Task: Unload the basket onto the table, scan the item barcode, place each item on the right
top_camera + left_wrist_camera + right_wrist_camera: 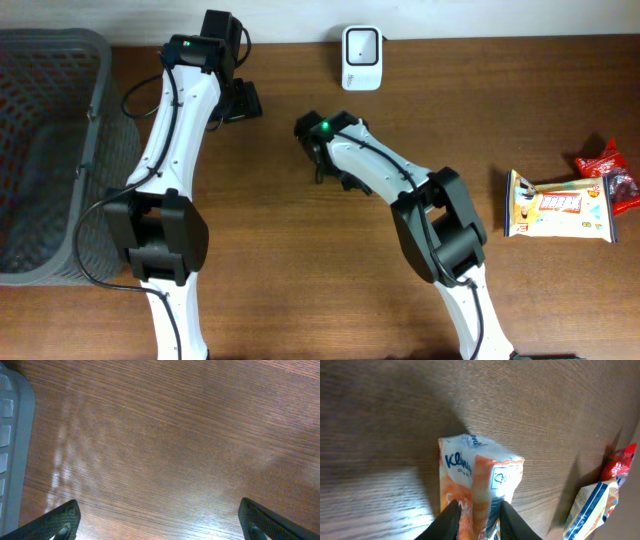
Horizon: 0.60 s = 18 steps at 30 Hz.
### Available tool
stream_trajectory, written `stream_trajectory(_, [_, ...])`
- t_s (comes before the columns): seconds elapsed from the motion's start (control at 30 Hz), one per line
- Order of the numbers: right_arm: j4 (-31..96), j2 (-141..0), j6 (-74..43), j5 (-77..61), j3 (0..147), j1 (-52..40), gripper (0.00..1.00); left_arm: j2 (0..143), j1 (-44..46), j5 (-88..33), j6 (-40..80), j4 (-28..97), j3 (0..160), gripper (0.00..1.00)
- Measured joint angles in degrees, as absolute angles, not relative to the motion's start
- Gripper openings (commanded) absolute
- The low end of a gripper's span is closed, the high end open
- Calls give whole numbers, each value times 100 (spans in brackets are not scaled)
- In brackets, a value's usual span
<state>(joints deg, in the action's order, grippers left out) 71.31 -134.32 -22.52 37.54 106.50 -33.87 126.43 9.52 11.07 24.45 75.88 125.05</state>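
right wrist: right hand [477,517] straddles the tissue pack [480,480], cannot tell if gripped; a loose hold could drop it unscanned.

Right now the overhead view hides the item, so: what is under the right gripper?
An orange-and-white Kleenex tissue pack sits between the fingers of the right gripper, over the brown wooden table. Its near end is covered by the fingers; no barcode shows.

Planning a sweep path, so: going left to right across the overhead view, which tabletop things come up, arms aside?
Grey basket → barcode scanner → snack packet → red wrapper.
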Motion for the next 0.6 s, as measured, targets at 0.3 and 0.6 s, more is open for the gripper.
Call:
stream_trajectory(0.3, [8246, -13524, -2246, 2995, 11935, -3308, 63, 12643, 952, 1094, 2445, 7585, 12505, 99])
stream_trajectory(0.6, [9655, -13533, -2036, 1087, 14488, -2211, 98, 12643, 952, 1070, 2335, 7603, 12505, 98])
